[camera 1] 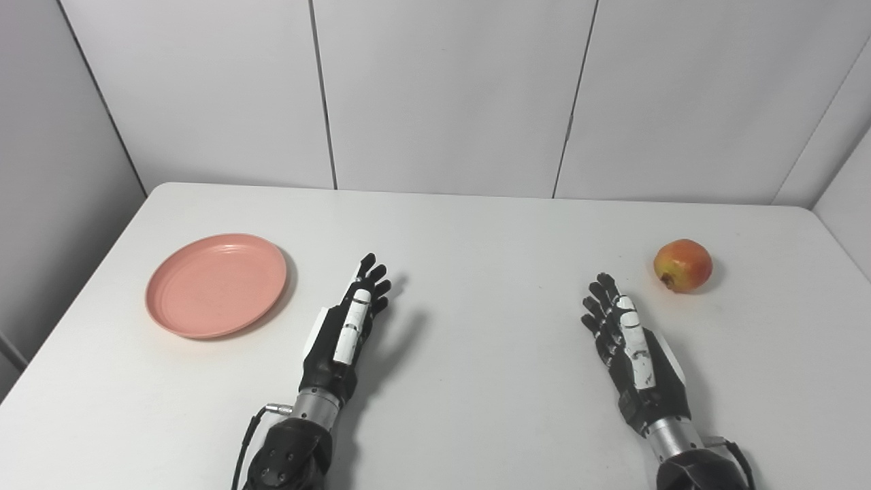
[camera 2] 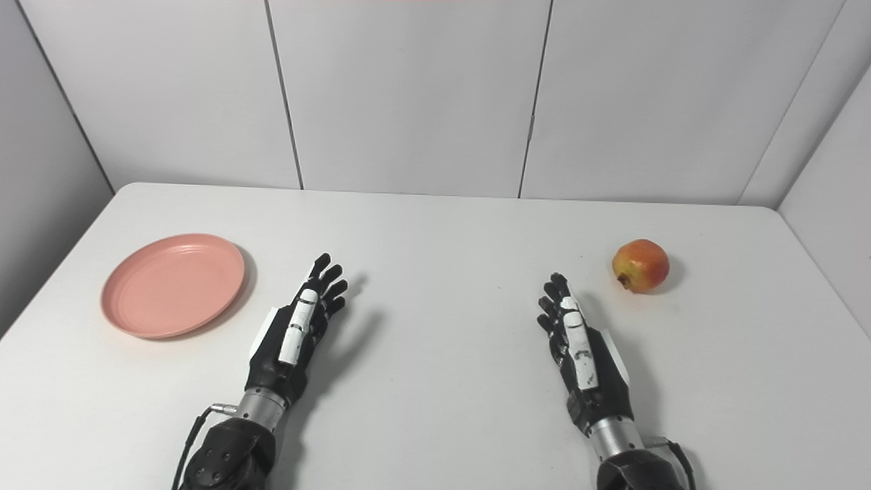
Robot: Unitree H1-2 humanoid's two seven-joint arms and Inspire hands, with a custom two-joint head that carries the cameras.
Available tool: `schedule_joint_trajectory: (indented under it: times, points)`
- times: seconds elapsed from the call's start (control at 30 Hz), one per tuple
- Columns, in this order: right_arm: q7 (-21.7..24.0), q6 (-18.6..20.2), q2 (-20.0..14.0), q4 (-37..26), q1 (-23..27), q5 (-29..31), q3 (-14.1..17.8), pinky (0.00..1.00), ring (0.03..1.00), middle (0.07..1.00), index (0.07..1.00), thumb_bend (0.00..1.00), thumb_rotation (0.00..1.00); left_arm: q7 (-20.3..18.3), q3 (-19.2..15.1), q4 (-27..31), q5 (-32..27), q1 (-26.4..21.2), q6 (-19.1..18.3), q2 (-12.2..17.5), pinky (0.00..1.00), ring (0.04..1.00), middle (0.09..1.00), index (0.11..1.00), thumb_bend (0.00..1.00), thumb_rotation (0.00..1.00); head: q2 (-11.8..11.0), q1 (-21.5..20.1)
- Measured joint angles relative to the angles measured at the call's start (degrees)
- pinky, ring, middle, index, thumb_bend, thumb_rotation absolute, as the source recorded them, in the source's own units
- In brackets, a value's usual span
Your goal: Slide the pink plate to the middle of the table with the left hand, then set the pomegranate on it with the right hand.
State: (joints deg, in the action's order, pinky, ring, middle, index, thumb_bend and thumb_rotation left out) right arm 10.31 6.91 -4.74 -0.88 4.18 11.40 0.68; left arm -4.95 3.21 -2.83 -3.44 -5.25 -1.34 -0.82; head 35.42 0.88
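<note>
White wall panels are seen behind a white tabletop. A pink plate is found lying flat at the left side of the tabletop, away from the middle. A pomegranate is observed at the right side, resting on the tabletop. The left robot hand is positioned just right of the plate, not touching it, fingers extended and holding nothing. The right robot hand is likewise held spread and unladen, near the pomegranate but apart from it.
</note>
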Motion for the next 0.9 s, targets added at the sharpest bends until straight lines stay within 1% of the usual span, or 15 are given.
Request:
schedule_joint_trajectory:
  times: [0.27, 0.77, 0.87, 0.9]
  points:
    - [0.1, -0.1, -0.1, 0.1, 0.0, -0.2, 0.0, 1.0, 1.0, 1.0, 1.0, 0.35, 1.0, 0.0, 0.0, -0.1, 0.0, -0.1, 0.0, 0.0, 0.96, 0.952, 0.971, 0.976, 0.4, 1.0, -0.1, 0.1]
    - [0.1, -0.2, -0.1, 0.2, 0.1, -0.1, 0.0, 1.0, 1.0, 1.0, 1.0, 0.34, 1.0, 0.1, 0.0, -0.2, 0.0, -0.1, 0.1, 0.0, 0.95, 0.949, 0.968, 0.972, 0.4, 1.0, 0.0, 0.3]
    - [0.1, -0.3, -0.1, 0.3, 0.1, -0.1, 0.0, 1.0, 1.0, 1.0, 1.0, 0.33, 1.0, 0.1, 0.0, -0.2, 0.0, -0.1, 0.1, 0.0, 0.95, 0.951, 0.97, 0.975, 0.4, 1.0, -0.1, 0.4]
    - [0.2, -0.4, -0.1, 0.4, 0.1, -0.1, 0.0, 1.0, 1.0, 1.0, 1.0, 0.32, 1.0, 0.1, 0.0, -0.2, 0.0, -0.1, 0.1, 0.0, 0.95, 0.951, 0.97, 0.975, 0.4, 1.0, -0.4, 0.6]
